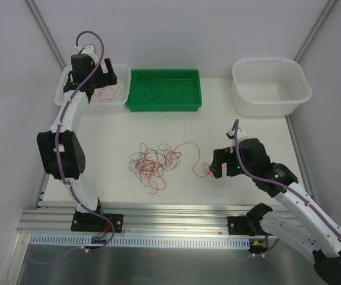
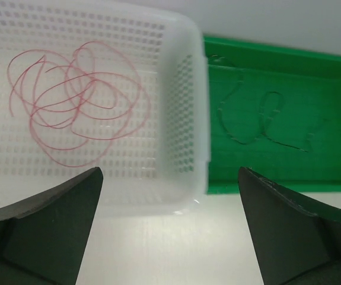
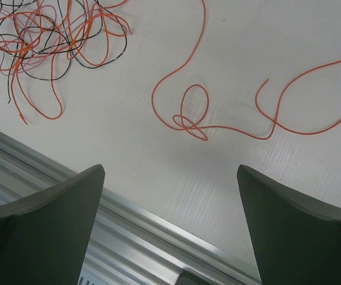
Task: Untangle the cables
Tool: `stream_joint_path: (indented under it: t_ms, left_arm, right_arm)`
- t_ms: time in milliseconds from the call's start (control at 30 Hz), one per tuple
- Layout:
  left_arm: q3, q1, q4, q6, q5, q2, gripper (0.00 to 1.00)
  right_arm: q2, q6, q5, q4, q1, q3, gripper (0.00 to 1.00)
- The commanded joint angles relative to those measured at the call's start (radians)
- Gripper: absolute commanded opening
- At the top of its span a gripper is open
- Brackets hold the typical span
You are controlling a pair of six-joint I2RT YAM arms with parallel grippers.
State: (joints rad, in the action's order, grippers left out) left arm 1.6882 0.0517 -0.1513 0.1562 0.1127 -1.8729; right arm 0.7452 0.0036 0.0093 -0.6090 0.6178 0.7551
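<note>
A loose tangle of orange-red, pinkish and black cables (image 1: 153, 163) (image 3: 40, 35) lies mid-table. One orange cable (image 1: 189, 148) (image 3: 188, 113) trails right from it and ends just in front of my right gripper (image 1: 222, 166) (image 3: 170, 169), which hangs open above the table with nothing between its fingers. A pinkish-red cable (image 2: 75, 101) (image 1: 108, 93) lies coiled in the white perforated basket (image 2: 182, 89) (image 1: 60, 95). My left gripper (image 1: 90, 76) (image 2: 170, 172) is over that basket's near side, open and empty. A dark cable (image 2: 265, 122) (image 1: 164, 89) lies in the green tray (image 2: 277, 184) (image 1: 164, 107).
A white tub (image 1: 271, 86) stands at the back right. An aluminium rail (image 1: 158, 217) (image 3: 128, 219) runs along the near table edge, close below my right gripper. Basket and tray sit side by side at the back left.
</note>
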Motion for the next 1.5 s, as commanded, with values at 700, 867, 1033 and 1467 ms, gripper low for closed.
stream_joint_path:
  t_ms: [700,867,1033,1467]
  left_arm:
    - [-0.932,-0.374,-0.301,-0.397,0.312,1.121,0.94]
    - [-0.958,-0.423,-0.336,-0.443,0.32,1.094,0.91]
    - [-0.96,-0.457,-0.347,-0.465,0.298,1.057,0.88]
    - [-0.938,-0.507,-0.33,-0.39,0.269,0.963,0.0]
  right_arm:
    - [0.313,0.093,-0.209,0.236,0.175,0.099,0.99]
    - [0.333,0.087,-0.201,0.221,0.197,0.108,0.99]
    - [0.37,0.09,-0.2,0.235,0.207,0.122,0.99]
    - [0.604,0.19,-0.143,0.436,0.238,0.171,0.99]
